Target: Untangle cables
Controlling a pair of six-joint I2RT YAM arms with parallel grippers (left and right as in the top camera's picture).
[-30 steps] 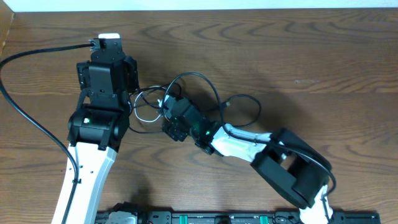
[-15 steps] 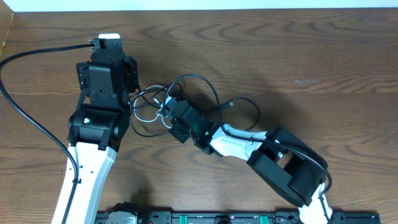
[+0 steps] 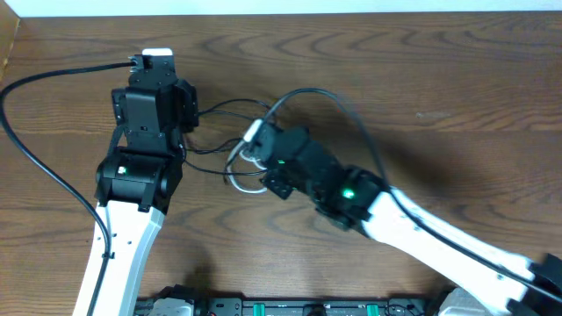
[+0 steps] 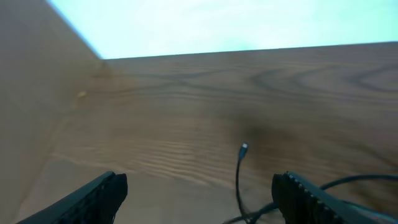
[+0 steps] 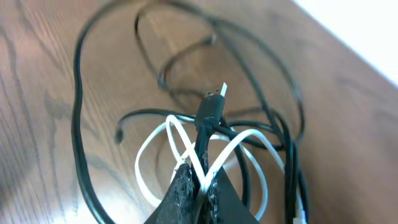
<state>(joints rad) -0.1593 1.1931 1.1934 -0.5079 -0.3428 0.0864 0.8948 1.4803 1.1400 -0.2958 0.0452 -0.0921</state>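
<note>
The thin tangled cables (image 3: pixel 230 154), mostly black with one white cord (image 5: pixel 166 119) looped among them, are hanging bunched from your right jaws, a little left of the worktop's middle, between your two arms. Your right jaws are pinching shut on one black cord with a small plug end (image 5: pixel 210 111), just below the plug. The white loops are crossing right at the fingertips, so I cannot tell whether a white strand is caught in the pinch too.

By my reading you are working the pull-apart step. One cord is gripped and a long black loop (image 3: pixel 309 90) is arching up beside the right arm (image 3: pixel 351 189), yet the knot is not apart. Your left jaws are standing wide apart and holding nothing, hovering toward the far left corner, with another black plug end (image 4: pixel 244 148) showing just ahead of them.

The next move is probably calling for a slow draw of the gripped cord toward the right edge while the left jaws are pinning the rest of the bundle. Be watching for the whole knot dragging along.

The brown wooden worktop (image 3: pixel 457 79) is offering bare room across its right half and along the far edge. The left side is tighter, where the thick black arm cable (image 3: pixel 22 140) is sweeping close to the left edge.
</note>
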